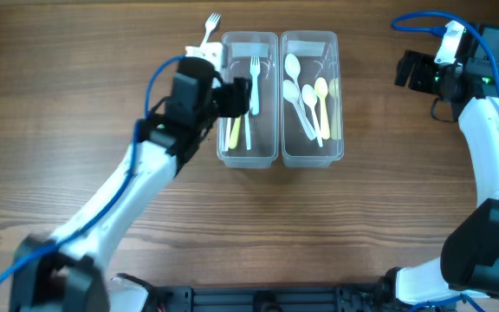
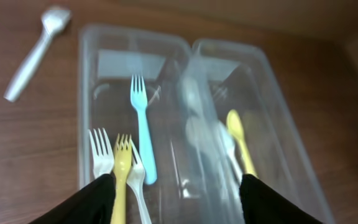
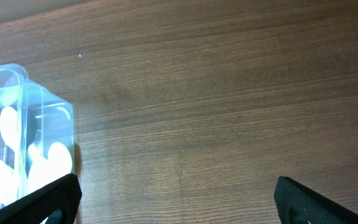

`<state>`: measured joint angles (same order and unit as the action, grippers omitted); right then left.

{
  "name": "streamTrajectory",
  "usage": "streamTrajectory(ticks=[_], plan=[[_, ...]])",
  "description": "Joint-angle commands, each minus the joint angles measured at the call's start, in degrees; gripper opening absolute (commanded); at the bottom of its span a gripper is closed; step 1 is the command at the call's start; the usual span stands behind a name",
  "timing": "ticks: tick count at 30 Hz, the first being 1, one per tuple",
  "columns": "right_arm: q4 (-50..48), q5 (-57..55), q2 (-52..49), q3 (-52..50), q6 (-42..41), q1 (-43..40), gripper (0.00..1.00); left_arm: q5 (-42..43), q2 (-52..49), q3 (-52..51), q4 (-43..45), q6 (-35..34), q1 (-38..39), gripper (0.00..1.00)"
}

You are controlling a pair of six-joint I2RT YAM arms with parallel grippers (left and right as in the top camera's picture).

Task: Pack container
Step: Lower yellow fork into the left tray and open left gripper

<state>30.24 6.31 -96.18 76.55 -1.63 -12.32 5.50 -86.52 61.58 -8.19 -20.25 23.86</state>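
The clear twin container (image 1: 249,161) stands at the table's far middle. Its left tub holds a blue fork (image 1: 255,74), a yellow fork (image 1: 235,132) and white forks. Its right tub holds white spoons (image 1: 297,91) and a yellow spoon (image 1: 321,91). My left gripper (image 1: 236,97) hovers over the left tub, open and empty. In the left wrist view its fingers (image 2: 179,202) frame the blue fork (image 2: 142,134), the yellow fork (image 2: 122,174) and the container's rim (image 2: 82,93). My right gripper (image 1: 410,71) is open and empty, well to the right of the container.
A white fork (image 1: 210,30) lies on the wooden table just outside the container's far left corner; it also shows in the left wrist view (image 2: 33,56). The right wrist view shows a corner of the spoon tub (image 3: 72,124) and bare wood.
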Motion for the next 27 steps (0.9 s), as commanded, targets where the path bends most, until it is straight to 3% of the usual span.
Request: streamTrajectory(ticks=[1,3,8,27], plan=[[-0.15,-0.37,0.76,0.74,0.5,0.24,1.0,0.46,7.72,0.09,-2.23,0.55,-0.9,0.79],[-0.15,-0.37,0.76,0.74,0.55,0.24,1.0,0.46,10.49,0.09,-3.93,0.55,-0.9,0.86],[-0.15,-0.37,0.76,0.74,0.55,0.24,0.99,0.46,15.32,0.09,-8.09,0.52,-0.9,0.89],[-0.15,-0.37,0.76,0.74,0.55,0.24,1.0,0.5,16.24,0.09,-9.73,-0.11,-0.83,0.94]])
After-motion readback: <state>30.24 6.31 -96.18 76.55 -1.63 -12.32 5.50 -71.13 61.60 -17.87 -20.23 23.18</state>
